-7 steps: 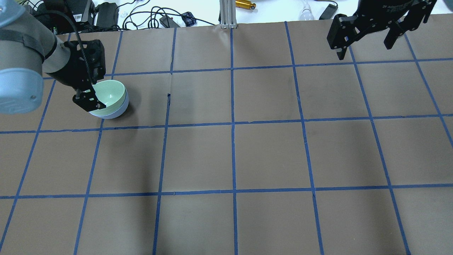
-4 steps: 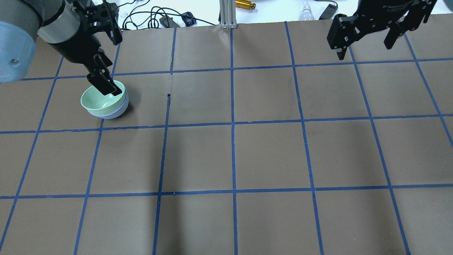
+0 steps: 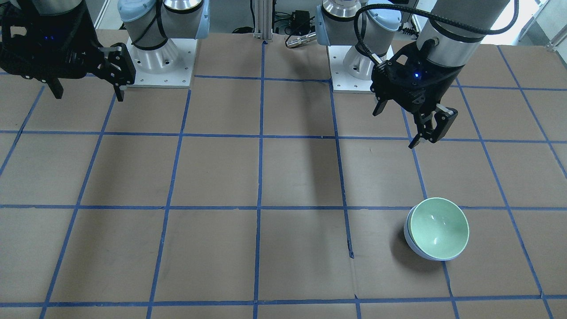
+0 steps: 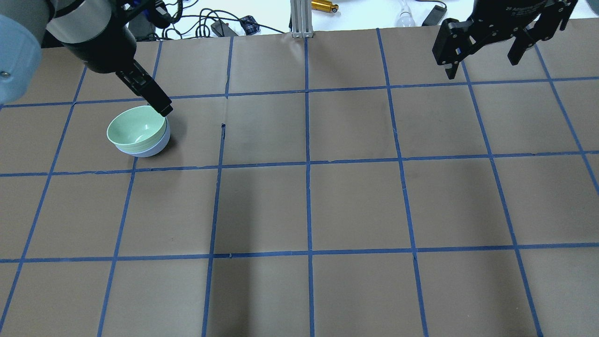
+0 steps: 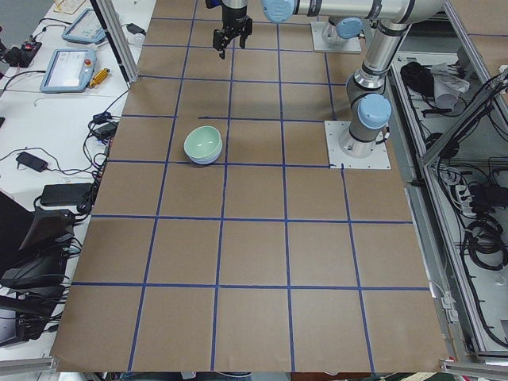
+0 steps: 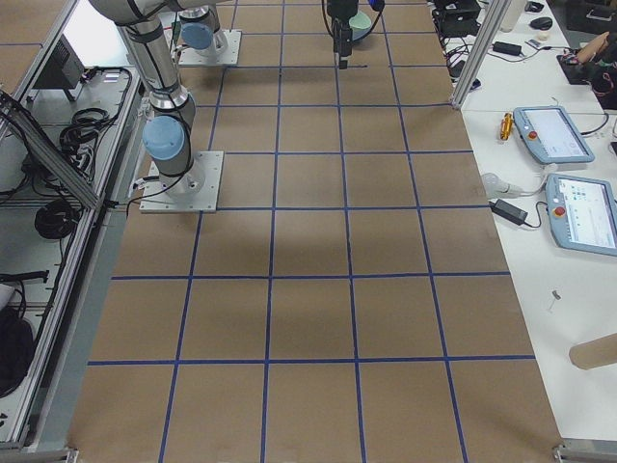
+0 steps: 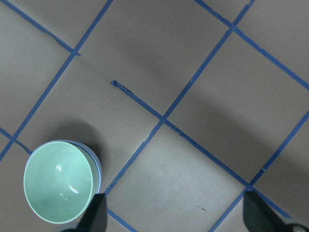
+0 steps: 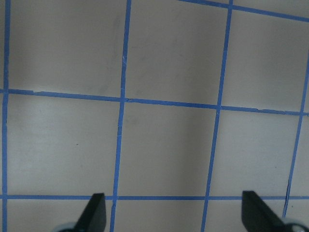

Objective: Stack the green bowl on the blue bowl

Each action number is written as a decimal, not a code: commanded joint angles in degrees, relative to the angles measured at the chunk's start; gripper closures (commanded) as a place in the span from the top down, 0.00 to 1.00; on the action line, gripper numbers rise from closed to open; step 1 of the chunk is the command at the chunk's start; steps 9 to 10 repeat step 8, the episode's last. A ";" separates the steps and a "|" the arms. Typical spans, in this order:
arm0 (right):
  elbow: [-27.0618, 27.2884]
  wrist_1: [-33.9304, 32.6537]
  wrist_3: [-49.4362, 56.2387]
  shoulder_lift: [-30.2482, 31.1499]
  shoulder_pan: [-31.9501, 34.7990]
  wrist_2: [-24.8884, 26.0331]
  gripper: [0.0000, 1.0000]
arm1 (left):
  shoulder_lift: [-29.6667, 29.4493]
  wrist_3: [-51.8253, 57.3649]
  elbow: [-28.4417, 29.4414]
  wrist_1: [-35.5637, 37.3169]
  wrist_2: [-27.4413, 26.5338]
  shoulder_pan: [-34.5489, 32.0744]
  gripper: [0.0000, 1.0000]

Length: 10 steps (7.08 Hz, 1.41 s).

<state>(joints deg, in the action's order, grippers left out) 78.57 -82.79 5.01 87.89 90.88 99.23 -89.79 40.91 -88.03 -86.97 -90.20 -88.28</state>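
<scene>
Reading this as done: green bowl (image 4: pixel 135 128) sits nested in blue bowl (image 4: pixel 152 149) on the bench (image 4: pixel 327 210), toward its left end near the operators' edge. Nothing needs to hold it. Left pincer (image 3: pixel 398 124) hangs raised beside the stack, pointing down, spread wide, empty. Right pincer (image 4: pixel 482 65) hangs high over the right end, wide, empty.

Green bowl (image 4: pixel 136 128): glossy mint, upright, empty, nested inside blue bowl (image 4: pixel 152 149); blue bowl pale periwinkle, only its outer wall showing; stack seemingly level; lies below left gripper (image 7: pixel 176 220) fingers (image 7: pixel 96 215), untouched, outside their gap.
</scene>
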 commanded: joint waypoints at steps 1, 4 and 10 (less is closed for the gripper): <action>0.00 0.00 0.00 0.00 0.00 0.00 1.00 | 0.76 -15.10 -0.21 -1.52 -0.76 -0.05 1.00; 0.00 0.00 0.00 0.00 0.00 0.00 1.00 | 2.86 -31.62 -0.12 -4.78 0.12 -0.14 1.00; 0.00 0.00 0.00 0.00 0.00 0.00 1.00 | 3.05 -37.13 -0.03 -6.63 -0.24 0.04 1.00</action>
